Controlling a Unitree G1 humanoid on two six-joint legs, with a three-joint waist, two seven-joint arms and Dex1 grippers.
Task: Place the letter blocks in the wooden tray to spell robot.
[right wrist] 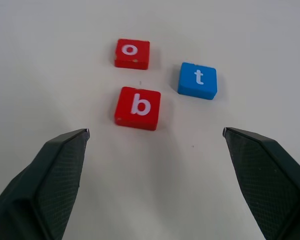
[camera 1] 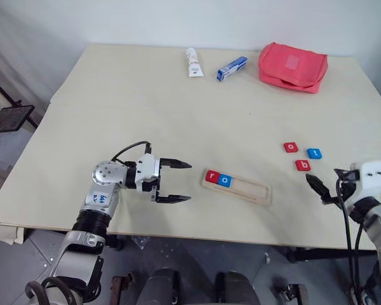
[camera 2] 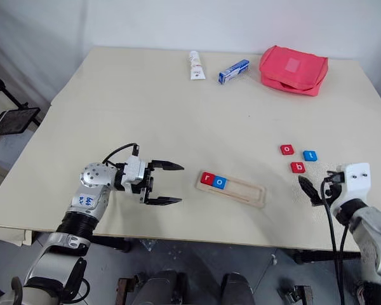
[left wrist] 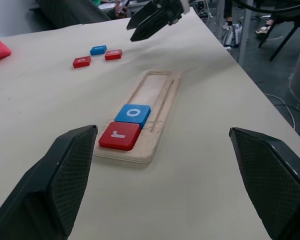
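Observation:
The wooden tray [camera 1: 251, 189] lies near the table's front edge, with a red "r" block [camera 1: 211, 176] and a blue "o" block [camera 1: 225, 180] side by side at its left end. Right of it, three letter blocks sit loose on the table: a red "o" [right wrist: 132, 53], a blue "t" [right wrist: 197, 80] and a red "b" [right wrist: 138, 107]. My left gripper [camera 1: 178, 181] is open and empty, held level just left of the tray and pointing at it. My right gripper [right wrist: 155, 131] is open and empty, a little short of the red "b".
A white tube [camera 1: 193, 62], a blue-and-white box [camera 1: 232, 68] and a red pouch [camera 1: 293, 67] lie along the table's far edge. The table's front edge [camera 1: 178, 234] runs close behind both grippers. A dark stand [camera 1: 9, 117] is off the table's left side.

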